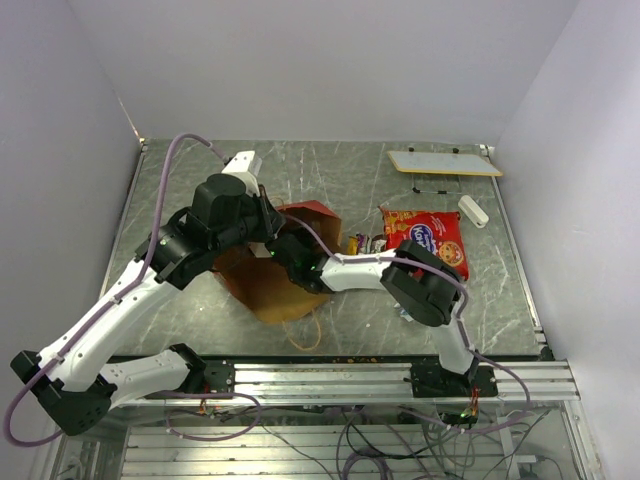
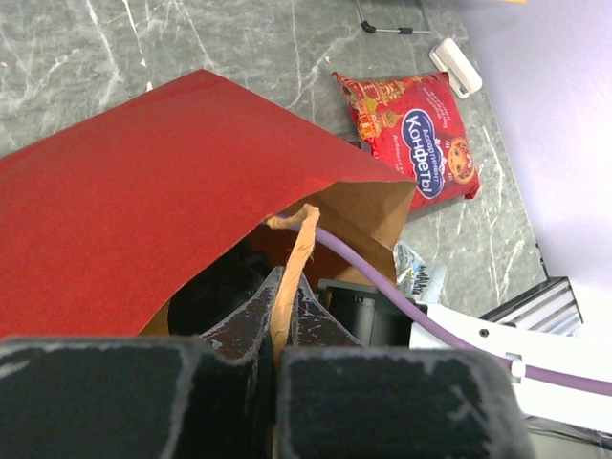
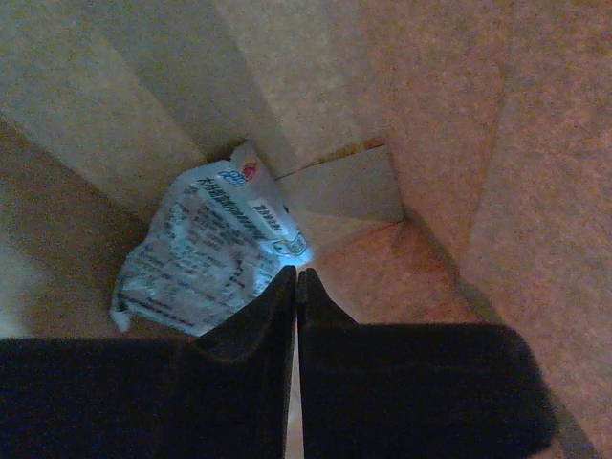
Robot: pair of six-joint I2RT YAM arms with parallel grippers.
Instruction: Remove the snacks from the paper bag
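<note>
The paper bag (image 1: 262,290) lies in the middle of the table, red outside (image 2: 143,210), brown inside. My left gripper (image 2: 285,283) is shut on its tan loop handle (image 2: 298,244) and holds the mouth up. My right arm reaches into the mouth; its gripper (image 3: 296,274) is shut deep inside, with its tips at the corner of a silvery-white printed packet (image 3: 206,253) on the bag's bottom. Nothing shows between the jaws. The big red packet (image 1: 425,240) with the blue logo lies on the table right of the bag (image 2: 416,139). Small wrappers (image 1: 358,243) lie between them.
A small white cylinder (image 1: 472,211) lies right of the red packet. A flat white board (image 1: 443,163) sits at the back right. The bag's other loop handle (image 1: 305,335) trails toward the front edge. A silvery wrapper (image 2: 419,273) lies near my right arm.
</note>
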